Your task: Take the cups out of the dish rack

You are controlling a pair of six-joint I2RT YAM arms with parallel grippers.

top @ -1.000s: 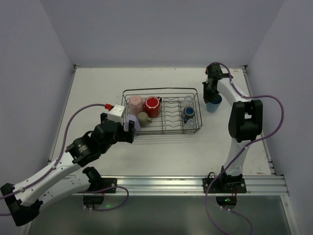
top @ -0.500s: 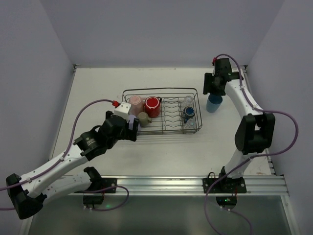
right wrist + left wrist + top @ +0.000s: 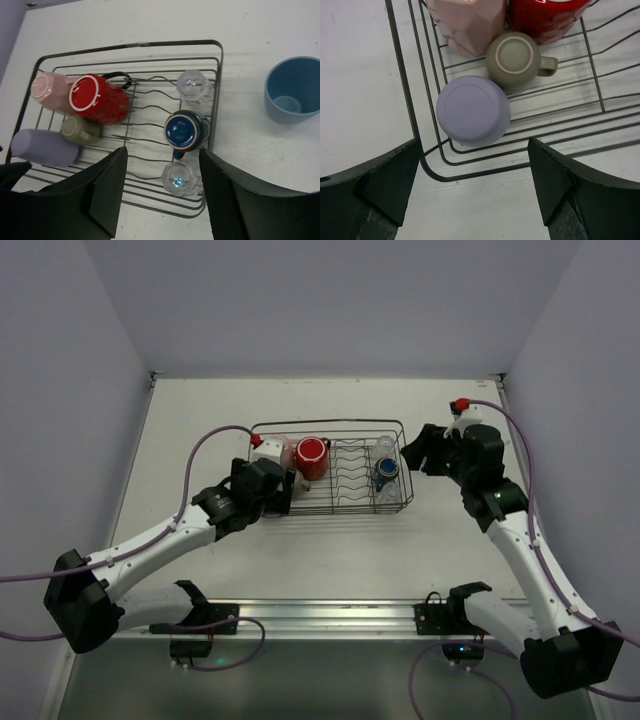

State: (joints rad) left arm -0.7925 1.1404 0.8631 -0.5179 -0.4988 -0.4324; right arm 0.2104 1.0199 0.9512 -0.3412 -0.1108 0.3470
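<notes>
Two open grippers at dish rack (image 3: 325, 422), neither holding anything.
Left gripper (image 3: 472, 144) spread wide, fingers (image 3: 385, 175) flanking but not touching inverted lavender tumbler (image 3: 472, 110) in rack's 8 o'clock corner. Right gripper (image 3: 162, 152) spread, empty, above dark blue cup (image 3: 181, 130). Light-blue tumbler (image 3: 292, 90) upright on table (image 3: 200, 420), outside rack at 3 o'clock.
</notes>
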